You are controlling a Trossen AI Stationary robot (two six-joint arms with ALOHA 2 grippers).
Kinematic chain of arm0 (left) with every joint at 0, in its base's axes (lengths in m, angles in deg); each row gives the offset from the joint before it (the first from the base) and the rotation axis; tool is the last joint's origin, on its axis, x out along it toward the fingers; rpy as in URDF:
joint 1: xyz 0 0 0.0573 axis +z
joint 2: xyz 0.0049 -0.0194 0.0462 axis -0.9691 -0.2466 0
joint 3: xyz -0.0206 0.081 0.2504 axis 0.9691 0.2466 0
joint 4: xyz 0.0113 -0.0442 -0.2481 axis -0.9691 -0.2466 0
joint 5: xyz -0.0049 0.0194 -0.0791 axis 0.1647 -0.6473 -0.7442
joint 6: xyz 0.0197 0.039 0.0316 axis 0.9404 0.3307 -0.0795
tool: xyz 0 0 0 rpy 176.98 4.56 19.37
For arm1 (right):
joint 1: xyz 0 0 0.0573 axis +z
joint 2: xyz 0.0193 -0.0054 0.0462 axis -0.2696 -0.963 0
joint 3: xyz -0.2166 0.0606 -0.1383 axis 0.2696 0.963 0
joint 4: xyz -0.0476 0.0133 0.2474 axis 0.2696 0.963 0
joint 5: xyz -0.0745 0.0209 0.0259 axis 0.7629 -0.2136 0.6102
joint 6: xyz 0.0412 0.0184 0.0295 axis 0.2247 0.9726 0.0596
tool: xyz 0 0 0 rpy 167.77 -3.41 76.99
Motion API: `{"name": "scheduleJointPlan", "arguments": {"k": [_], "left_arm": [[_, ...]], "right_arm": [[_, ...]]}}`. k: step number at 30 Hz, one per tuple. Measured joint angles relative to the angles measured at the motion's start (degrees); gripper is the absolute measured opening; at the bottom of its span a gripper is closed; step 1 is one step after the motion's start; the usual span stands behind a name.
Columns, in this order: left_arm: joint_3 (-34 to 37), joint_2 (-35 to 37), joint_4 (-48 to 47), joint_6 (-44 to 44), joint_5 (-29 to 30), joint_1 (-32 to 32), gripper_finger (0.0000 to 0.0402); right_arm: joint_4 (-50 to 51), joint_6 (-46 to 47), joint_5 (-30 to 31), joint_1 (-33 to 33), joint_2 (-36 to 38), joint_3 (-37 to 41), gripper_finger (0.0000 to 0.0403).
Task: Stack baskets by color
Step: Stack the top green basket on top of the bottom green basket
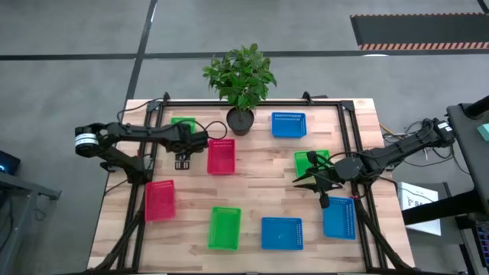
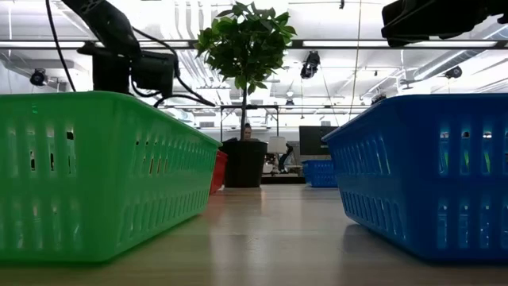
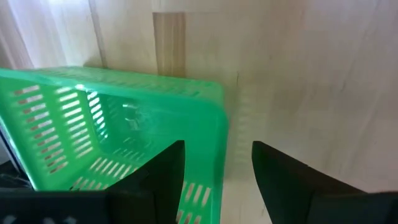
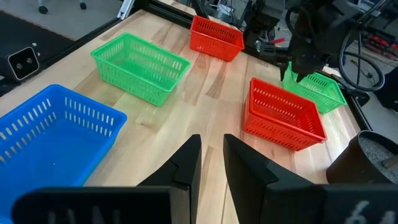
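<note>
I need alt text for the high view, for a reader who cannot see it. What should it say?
Two robot arms reach over a wooden table scattered with red, green and blue baskets. The left end effector, open, hangs between a green basket and a red basket; the right end effector is beside another green basket. A potted plant stands at the far edge.

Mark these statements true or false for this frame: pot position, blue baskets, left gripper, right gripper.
1. The plant pot stands between a green basket and a blue basket. True.
2. All three blue baskets are stacked. False: that one and the other two lie apart, each on its own.
3. The left gripper is open at the green basket's corner. True.
4. The right gripper holds a red basket. False: nothing is between its fingers.
</note>
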Motion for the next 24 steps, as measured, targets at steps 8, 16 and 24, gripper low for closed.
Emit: {"name": "scheduleJointPlan", "arguments": {"k": [8, 16, 24], "left_arm": [[1.66, 0.0, 0.33, 0.09, -0.01, 0.0, 0.017], [1.95, 0.0, 0.74, 0.13, -0.01, 0.0, 0.0098], [1.86, 0.0, 0.67, -0.36, 0.26, 0.0, 0.0006]], "right_arm": [[-0.02, -0.22, 0.0, 0.0, 0.0, 0.0, 0.0061], [-0.02, -0.22, 0.0, 0.0, 0.0, 0.0, 0.0061], [-0.03, -0.08, 0.0, 0.0, 0.0, 0.0, 0.0061]]}}
